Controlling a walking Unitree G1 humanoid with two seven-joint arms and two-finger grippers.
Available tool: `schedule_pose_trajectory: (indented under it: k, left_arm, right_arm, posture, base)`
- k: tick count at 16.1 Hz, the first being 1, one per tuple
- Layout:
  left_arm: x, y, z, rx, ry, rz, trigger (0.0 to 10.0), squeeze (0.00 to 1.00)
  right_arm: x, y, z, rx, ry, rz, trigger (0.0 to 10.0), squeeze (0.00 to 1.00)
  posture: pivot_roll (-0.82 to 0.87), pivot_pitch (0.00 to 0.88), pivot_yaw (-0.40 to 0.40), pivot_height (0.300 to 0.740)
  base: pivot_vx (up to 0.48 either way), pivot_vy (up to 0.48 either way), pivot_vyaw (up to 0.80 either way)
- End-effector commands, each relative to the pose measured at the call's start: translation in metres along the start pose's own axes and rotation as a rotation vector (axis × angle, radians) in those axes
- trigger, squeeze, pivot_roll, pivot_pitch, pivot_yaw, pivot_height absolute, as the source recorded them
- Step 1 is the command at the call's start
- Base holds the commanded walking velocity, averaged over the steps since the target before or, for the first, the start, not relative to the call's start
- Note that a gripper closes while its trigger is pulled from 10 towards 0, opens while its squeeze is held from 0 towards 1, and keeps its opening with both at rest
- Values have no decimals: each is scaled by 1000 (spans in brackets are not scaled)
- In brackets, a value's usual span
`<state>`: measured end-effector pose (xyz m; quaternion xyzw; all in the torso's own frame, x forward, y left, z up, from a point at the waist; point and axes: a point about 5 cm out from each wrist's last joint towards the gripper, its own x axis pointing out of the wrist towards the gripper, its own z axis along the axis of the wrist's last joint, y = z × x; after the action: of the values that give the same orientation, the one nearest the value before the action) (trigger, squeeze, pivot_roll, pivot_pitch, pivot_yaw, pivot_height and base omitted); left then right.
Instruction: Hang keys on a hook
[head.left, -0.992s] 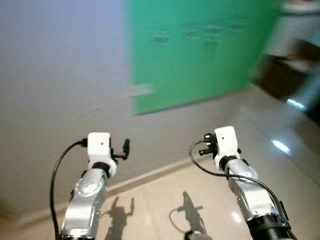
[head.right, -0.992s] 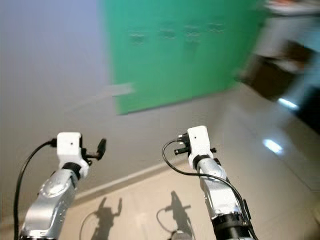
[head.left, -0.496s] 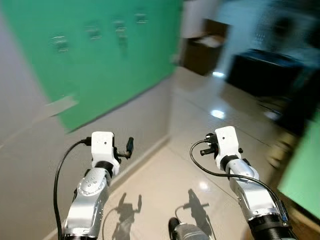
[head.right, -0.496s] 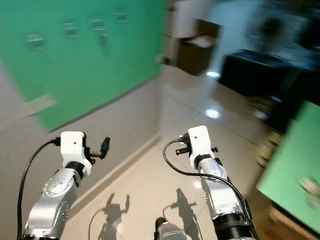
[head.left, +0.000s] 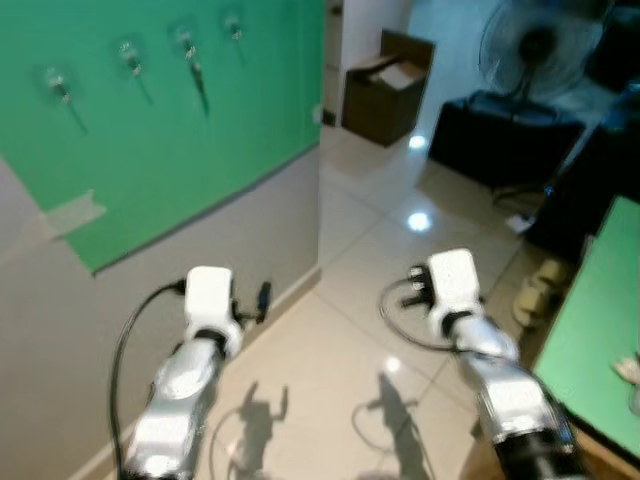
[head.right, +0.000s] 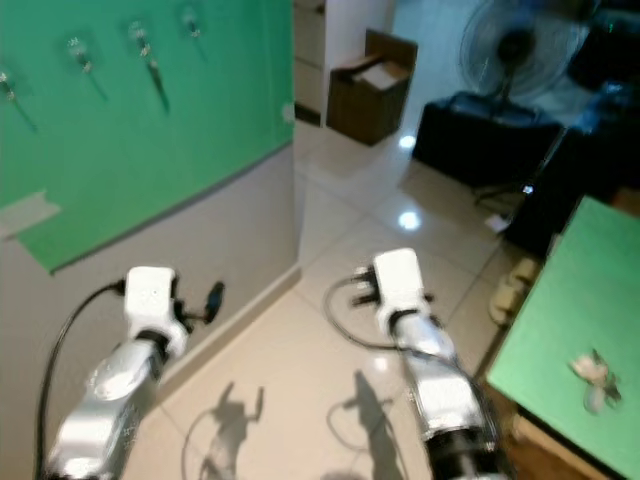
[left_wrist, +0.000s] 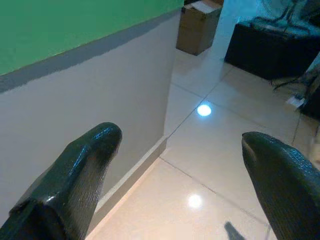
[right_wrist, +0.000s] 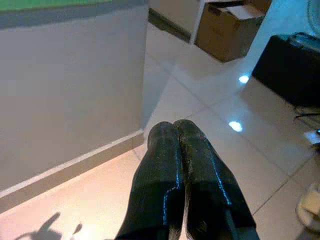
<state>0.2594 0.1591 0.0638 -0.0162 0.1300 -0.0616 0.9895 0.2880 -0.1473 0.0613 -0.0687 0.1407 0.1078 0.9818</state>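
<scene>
Left eye view: you are looking at a flat green panel (head.left: 170, 130) in the upper left of the frame, taped onto a grey matte wall (head.left: 60, 330), with a row of small shiny metal hooks (head.left: 187, 45) near its top edge; something slender is hanging from one, too blurred to identify. Glossy cream floor tiles (head.left: 350, 320) are reflecting ceiling lights. In the upper right a brown cardboard box (head.left: 385, 85), a round standing fan (head.left: 540, 45) and a dark low cabinet (head.left: 505, 135) are standing. A green-topped table (head.right: 570, 330) is showing at the right edge, with a small pale object (head.right: 590, 375) lying on it; whether these are the keys cannot be told.

The left gripper (left_wrist: 182, 165) is holding its rounded, pebbled black fingers wide apart, with nothing between them. The right gripper (right_wrist: 179, 131) is pressing its glossy fingers fully together, with nothing visible in them.

Compared with half a second ago, the camera has swung further right: the green panel is sitting further left, the fan and table are now sharper, and both arms are holding the same raised pose.
</scene>
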Motion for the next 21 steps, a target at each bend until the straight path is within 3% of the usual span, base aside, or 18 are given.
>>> schedule_pose_trajectory:
  k: [1,14,21]
  left_arm:
    - [0,-4,1,-3,-7,-13,10000,0]
    - [3,-6,4,35,-20,-57,10000,0]
    - [3,-8,7,2,-52,-74,10000,0]
  right_arm:
    - [-1,-6,-1,-14,7,-15,10000,0]
    - [-1,-6,-2,-17,0,-27,10000,0]
    - [-1,-3,-3,-18,-1,-16,10000,0]
  posture:
    - [-121,0,10,740]
    - [-128,0,22,740]
    - [-127,0,17,740]
  base:
    - [0,0,-663]
    - [0,0,-669]
    - [0,0,-674]
